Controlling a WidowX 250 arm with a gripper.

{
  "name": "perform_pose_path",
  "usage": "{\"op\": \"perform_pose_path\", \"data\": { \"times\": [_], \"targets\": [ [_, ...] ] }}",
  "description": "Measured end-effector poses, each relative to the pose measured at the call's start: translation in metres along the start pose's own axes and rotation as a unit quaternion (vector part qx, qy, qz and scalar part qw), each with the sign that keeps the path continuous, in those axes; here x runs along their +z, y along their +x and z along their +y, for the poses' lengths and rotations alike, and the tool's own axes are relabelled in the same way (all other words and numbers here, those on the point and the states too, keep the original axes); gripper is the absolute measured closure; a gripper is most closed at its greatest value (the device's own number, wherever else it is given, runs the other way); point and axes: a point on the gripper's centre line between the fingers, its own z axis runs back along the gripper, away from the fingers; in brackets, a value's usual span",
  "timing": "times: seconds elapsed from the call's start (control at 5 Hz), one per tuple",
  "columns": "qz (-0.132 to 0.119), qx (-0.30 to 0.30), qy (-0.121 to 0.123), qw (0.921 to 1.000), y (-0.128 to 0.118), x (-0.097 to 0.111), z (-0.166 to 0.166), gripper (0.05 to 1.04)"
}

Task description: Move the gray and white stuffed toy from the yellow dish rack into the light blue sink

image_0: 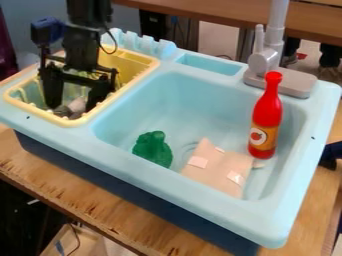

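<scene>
Gripper point(74, 102) spread wide, inside yellow basket point(127, 87), perhaps touching pale object point(77, 104)

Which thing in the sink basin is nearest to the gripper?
The green thing, on the yellow basket's side; the red bottle and beige piece are farther away.

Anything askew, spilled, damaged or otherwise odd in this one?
Two mild oddities: the tan piece in the sink has pale patches stuck on it, like taped packaging rather than something for washing; and the wooden tabletop looks worn or chipped in dark spots along its front edge. No spill is visible.
</scene>
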Motion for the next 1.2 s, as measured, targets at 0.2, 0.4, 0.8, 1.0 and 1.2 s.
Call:
{"op": "perform_pose_path", "data": {
  "times": [0.2,0.4,0.8,1.0,1.2],
  "targets": [
    [0.005,0.033,-0.004,0.9995,-0.006,-0.004,0.000,0.376],
    [0.002,0.048,-0.017,0.9987,-0.013,0.000,-0.004,0.531],
    [-0.062,0.016,-0.017,0.9978,-0.029,0.052,-0.012,0.631],
    [-0.125,0.008,0.004,0.9921,-0.044,0.092,-0.016,0.634],
    [-0.182,-0.023,-0.005,0.9830,-0.063,0.119,-0.029,0.634]
  ]
}}
